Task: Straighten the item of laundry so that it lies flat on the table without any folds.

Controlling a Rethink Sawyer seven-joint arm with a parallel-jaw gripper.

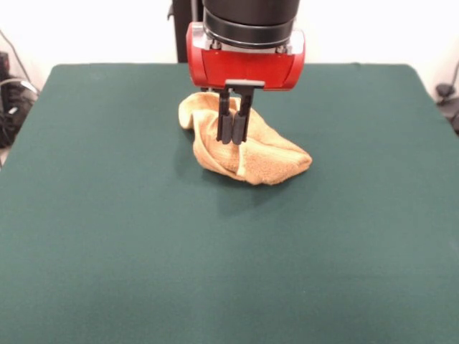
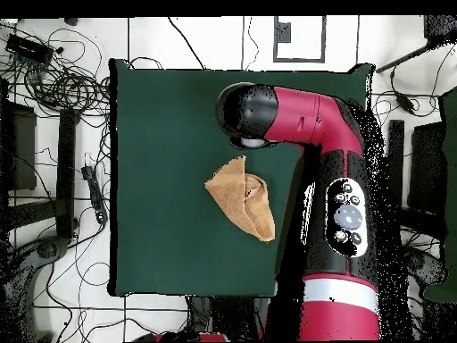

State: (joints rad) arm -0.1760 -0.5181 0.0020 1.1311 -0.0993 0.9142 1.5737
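Near the table's [image 1: 107, 251] centre, slightly toward twelve o'clock in the front view, the towel [image 1: 269, 154] lies crumpled and folded. Gripper [image 1: 233, 136] hangs before it, fingers narrow, apparently holding nothing, probably placed to grasp a fold.

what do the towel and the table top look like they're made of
The towel looks like terry cloth: nubby matte golden surface, soft rumpled folds, a paler hem strip. The table top seems covered in felt-like fabric: flat, dark green, no shine, though the weave cannot be made out.
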